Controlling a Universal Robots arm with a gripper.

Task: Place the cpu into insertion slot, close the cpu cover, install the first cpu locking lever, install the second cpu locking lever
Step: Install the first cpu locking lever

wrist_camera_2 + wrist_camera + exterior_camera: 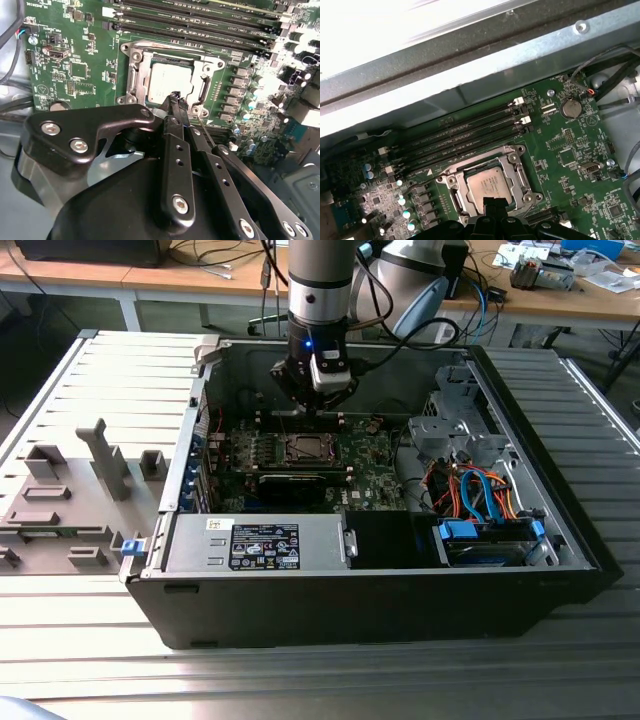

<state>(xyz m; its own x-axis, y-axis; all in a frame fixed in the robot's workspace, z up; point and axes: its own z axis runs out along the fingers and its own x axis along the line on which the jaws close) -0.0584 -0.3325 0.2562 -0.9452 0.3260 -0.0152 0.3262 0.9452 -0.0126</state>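
A: Silvery cpu (167,80) seated in the insertion slot (127,50), cpu cover (207,65) lying over it. Likely risk: gripper (175,97) tips skidding off the socket edge and gouging the green board (75,70).
B: Pose?
A: Arm stands upright inside the case (400,600); claw pinched together, nothing visibly held.

Lab: open computer case (380,605), cluttered workbenches (580,302)

The computer case (380,590) is seen whole from above in the exterior view; the insertion slot (132,85) (454,196) is seen close, obliquely, in both wrist views.
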